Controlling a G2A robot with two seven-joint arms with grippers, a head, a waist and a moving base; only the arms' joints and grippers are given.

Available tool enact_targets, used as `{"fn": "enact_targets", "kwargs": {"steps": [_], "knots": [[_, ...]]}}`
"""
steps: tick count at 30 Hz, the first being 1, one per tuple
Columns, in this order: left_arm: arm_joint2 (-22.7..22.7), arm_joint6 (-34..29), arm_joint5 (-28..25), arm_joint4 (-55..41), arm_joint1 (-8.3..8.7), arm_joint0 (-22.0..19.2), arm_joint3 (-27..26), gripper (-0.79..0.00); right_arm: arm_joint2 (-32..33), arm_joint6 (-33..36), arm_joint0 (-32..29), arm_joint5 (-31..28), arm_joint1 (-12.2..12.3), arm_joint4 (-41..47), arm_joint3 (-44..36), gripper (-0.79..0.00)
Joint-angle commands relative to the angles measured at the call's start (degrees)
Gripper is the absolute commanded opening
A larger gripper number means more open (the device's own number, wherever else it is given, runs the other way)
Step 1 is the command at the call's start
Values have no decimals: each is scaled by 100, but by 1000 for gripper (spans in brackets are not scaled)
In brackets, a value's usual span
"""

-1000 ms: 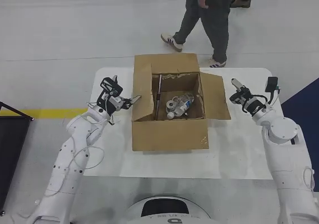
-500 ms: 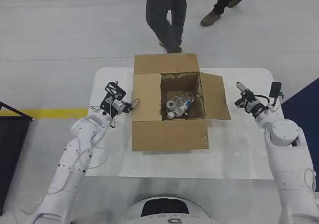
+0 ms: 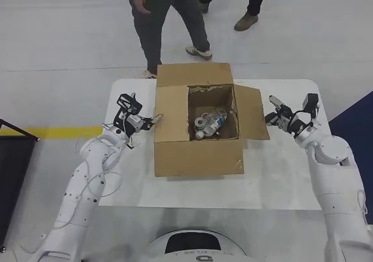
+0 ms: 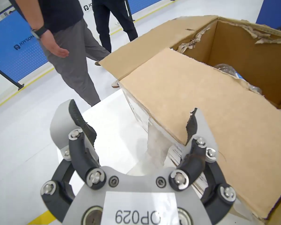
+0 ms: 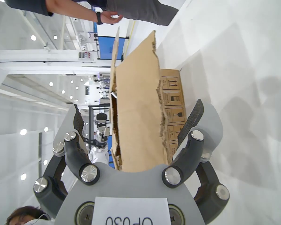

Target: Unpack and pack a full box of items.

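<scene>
We see a white tabletop (image 3: 278, 177) with rounded corners, standing on a pale floor. One thing rests directly on it: a brown cardboard box (image 3: 199, 159) with its left flap folded in over the opening and its other top flaps open. The box sits about midway across the tabletop and close to the far edge. From above, its far flap overlaps that edge, and its right flap splays outward over the white surface. The tabletop extends well beyond the box on both sides and toward us.

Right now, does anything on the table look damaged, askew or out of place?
Yes. The cardboard box is worn: shredded cardboard hangs along its inner top edge, and the right flap has a ragged, torn edge. Nothing is spilled; the bottles lie inside the box.
</scene>
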Motion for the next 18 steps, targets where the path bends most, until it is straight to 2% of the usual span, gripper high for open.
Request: {"fn": "enact_targets", "kwargs": {"steps": [1,5,10,18], "knots": [[1,9,-3,-15,6,0,22,0,244,551,-38,-153,32,711,38,0],[-8,42,-8,-53,18,-10,75,0,483,1551,-68,-220,88,1502,-37,0],[-45,114,2,-137,33,-8,109,0,234,2195,67,-91,101,1666,-294,0],[-129,239,2,-227,67,43,134,0,-637,1600,376,171,45,779,-1142,0]]}}
